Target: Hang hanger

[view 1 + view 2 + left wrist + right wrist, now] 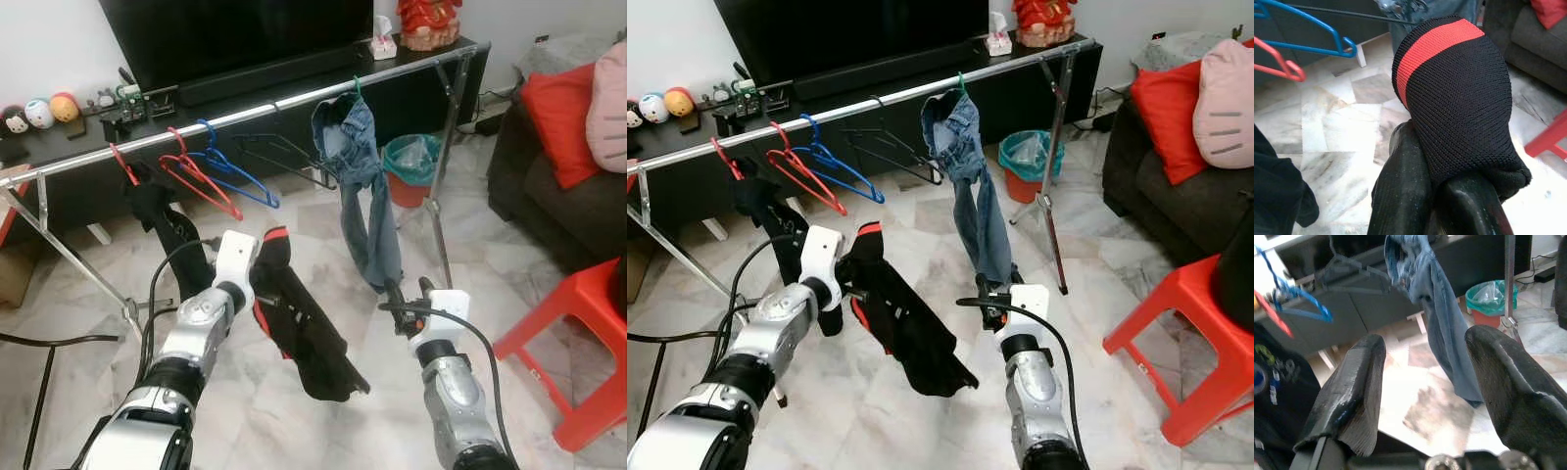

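- Left wrist view puts us right on the action: the left gripper [1449, 191] is clenched on a black garment with a red stripe [1454, 93], knit fabric bulging over the two black fingers [1400, 196].
- Up in the left eye view, that garment [299, 323] drapes down from the left gripper [257, 284], held in mid-air below the silver clothes rail [245, 116], well short of it.
- A red edge, likely the hanger [261, 318], peeks out of the cloth near the gripper; whether it really is a hanger, I cannot tell.
- On the rail: a red hanger [191, 171], a blue hanger [235, 174] and a black hanger [284, 155], all bare, with a dark garment [162, 220] to their left.
- Blue jeans [362, 186] hang from the rail further right.
- Right gripper [409, 299] hovers near the jeans' lower end; in the right wrist view its fingers [1352, 391] are spread wide, nothing between them.
- Behind the rail, a green-lined bin [411, 166]; off right, a red stool [578, 343].
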Controlling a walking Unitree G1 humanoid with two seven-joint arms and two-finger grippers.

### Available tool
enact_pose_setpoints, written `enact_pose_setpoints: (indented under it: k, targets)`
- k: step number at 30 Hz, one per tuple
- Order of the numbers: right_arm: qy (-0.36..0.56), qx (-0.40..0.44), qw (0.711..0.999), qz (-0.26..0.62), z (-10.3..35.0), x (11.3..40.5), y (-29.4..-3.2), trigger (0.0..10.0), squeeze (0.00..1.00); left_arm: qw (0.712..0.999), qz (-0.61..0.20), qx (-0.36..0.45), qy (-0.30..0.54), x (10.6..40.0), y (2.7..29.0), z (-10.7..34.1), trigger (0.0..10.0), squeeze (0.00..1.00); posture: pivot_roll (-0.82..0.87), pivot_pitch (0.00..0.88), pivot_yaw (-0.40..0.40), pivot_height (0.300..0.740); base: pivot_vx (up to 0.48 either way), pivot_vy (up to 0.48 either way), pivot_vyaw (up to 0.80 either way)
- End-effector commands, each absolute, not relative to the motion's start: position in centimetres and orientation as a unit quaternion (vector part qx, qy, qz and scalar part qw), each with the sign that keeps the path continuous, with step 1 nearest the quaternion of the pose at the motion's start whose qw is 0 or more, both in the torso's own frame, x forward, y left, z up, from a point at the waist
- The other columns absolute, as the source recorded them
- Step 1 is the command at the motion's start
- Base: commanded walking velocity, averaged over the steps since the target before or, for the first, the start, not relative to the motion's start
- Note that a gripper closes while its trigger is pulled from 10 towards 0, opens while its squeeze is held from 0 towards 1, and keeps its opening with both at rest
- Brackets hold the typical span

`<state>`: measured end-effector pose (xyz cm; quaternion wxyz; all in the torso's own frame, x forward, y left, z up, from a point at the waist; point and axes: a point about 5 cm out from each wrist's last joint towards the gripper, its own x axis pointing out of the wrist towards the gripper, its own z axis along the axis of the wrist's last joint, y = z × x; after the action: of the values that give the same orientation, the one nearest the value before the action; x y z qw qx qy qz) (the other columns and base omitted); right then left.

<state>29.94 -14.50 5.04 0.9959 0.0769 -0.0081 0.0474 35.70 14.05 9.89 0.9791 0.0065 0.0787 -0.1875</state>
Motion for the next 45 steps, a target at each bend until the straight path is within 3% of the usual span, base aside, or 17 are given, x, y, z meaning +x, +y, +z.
enact_pose_setpoints:
  k: [1, 13, 45]
  targets:
    - [-0.018, 0.089, 0.995, 0.045, 5.5, 30.1, -14.4, 10.0, 0.0, 0.983, -0.175, 0.017, 0.049, 35.9, 15.1, 10.9, 10.0, 0.0, 0.1, 0.0, 0.119, 0.74, 0.0, 0.0, 0.0]
    - [-0.019, 0.079, 0.996, 0.048, 5.5, 30.1, -14.5, 10.0, 0.0, 0.983, -0.176, 0.014, 0.053, 35.5, 14.7, 10.4, 10.0, 0.0, 0.09, 0.0, 0.113, 0.74, 0.0, 0.0, 0.0]
    - [-0.019, 0.068, 0.995, 0.067, 5.7, 30.2, -13.8, 10.0, 0.0, 0.982, -0.181, 0.01, 0.055, 35.4, 14.3, 10.4, 10.0, 0.0, 0.1, 0.009, 0.116, 0.74, 0.289, 0.0, 0.08]
